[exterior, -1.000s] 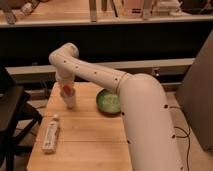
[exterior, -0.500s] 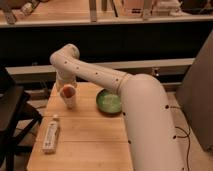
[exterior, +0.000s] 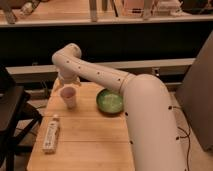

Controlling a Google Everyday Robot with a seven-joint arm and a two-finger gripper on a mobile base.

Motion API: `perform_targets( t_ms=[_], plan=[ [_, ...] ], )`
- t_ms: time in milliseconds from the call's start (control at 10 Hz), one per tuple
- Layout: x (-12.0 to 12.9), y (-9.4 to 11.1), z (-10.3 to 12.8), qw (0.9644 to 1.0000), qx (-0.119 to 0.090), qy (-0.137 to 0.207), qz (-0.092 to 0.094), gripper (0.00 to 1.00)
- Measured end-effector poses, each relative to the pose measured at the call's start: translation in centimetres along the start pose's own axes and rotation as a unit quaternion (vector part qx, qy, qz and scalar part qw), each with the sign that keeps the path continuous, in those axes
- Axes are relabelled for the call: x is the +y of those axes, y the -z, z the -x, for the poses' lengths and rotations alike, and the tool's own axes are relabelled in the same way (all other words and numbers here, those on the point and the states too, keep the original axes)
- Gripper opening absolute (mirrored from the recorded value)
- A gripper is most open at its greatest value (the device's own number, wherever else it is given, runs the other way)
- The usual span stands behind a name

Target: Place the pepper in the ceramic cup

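The ceramic cup is small, pale white-pinkish and stands upright on the wooden table, near its far left. My gripper hangs at the end of the white arm, directly above the cup's rim and a little clear of it. The pepper does not show: nothing red-orange is visible in the gripper, on the table or at the cup's mouth, which looks pale pink.
A wide shallow green bowl sits right of the cup. A white flat bottle lies near the table's left front. A dark chair stands at the left. A dark shelf unit runs behind the table.
The gripper has stayed at about the same height just above the cup's mouth. The red-orange spot seen at the cup's mouth earlier no longer shows.
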Motion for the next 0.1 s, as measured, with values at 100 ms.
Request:
perform_targets(
  t_ms=[100],
  plan=[
    [0.25,0.07,0.11,1.0000,0.000,-0.001,-0.001,0.80]
  ],
)
